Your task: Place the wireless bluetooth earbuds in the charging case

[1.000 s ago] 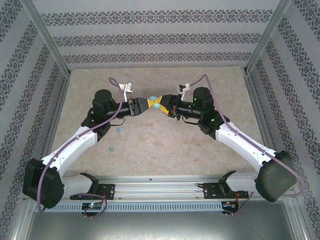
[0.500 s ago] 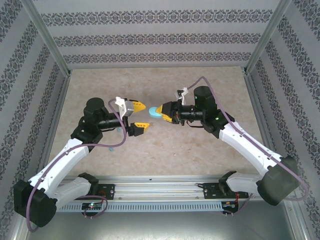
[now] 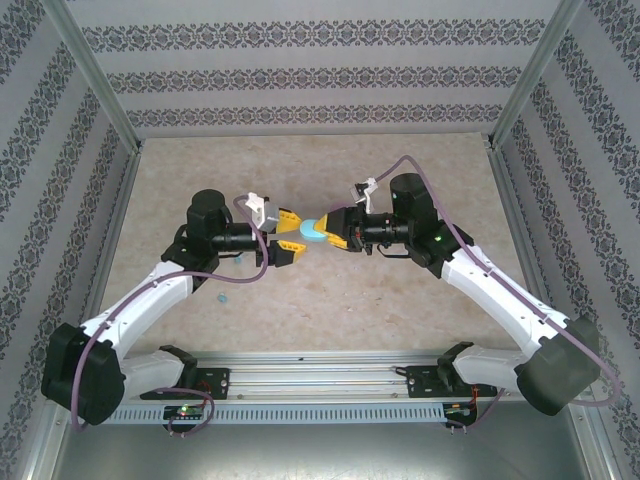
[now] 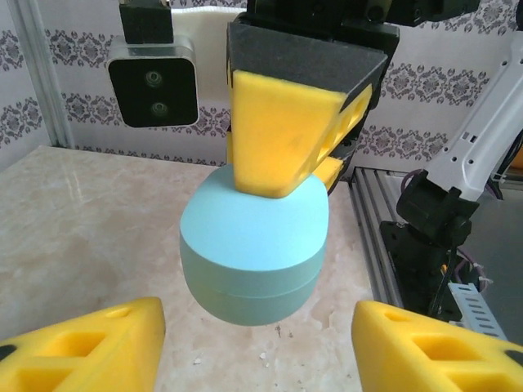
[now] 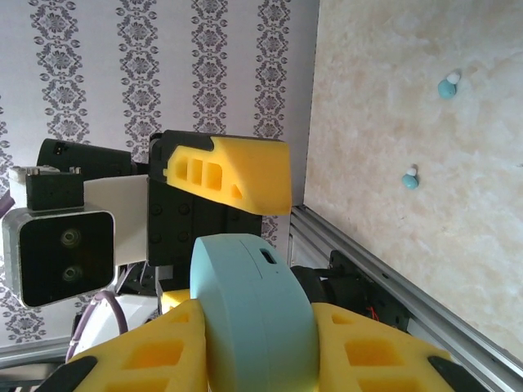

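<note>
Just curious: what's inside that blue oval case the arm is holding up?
Cannot tell: the turquoise charging case is closed in the right gripper, so its inside is hidden. Two turquoise earbuds lie on the table.

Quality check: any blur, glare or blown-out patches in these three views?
Top external: even, diffuse light, faint shadows, no glare. Left wrist: the turquoise case is sharp; a white patch at the top edge is blown out. Right wrist: the case, very close, looks slightly soft; two earbuds on the table are tiny but distinct.
</note>
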Tool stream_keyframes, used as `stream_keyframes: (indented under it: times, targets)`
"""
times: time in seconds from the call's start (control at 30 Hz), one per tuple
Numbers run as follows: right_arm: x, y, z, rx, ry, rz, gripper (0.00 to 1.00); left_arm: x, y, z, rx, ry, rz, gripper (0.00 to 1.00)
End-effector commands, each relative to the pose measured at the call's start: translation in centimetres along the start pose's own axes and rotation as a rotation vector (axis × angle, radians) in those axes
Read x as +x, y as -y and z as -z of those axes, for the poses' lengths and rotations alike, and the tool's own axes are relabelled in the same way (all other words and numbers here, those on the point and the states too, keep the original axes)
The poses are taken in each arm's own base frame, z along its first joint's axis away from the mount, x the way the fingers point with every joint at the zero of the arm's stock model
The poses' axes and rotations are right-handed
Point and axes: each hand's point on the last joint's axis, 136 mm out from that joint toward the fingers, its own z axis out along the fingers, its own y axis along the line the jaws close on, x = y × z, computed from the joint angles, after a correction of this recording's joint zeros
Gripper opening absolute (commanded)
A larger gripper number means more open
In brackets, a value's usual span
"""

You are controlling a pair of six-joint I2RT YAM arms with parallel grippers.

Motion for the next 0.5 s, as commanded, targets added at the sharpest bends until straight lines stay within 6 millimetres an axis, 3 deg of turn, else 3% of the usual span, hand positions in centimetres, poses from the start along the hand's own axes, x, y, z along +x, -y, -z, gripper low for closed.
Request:
stream_keyframes:
  times: [0.0, 0.2, 0.47]
  targets:
    - [0.15, -2.04, 0.52, -0.05, -0.01, 0.062, 0.18, -2.04, 0.46, 0.13, 0.041, 0.06, -0.054, 0.54]
    - [0.09, -1.79, 0.28, -0.051, -0.014, 0.058, 0.18, -2.51, 0.19, -0.08, 0.047, 0.083, -0.037, 0.59]
    - [-0.06, -2.09, 0.0, -0.061, -0.019, 0.06, 0.18, -2.44, -0.06, -0.4, 0.061, 0.087, -0.019, 0.56]
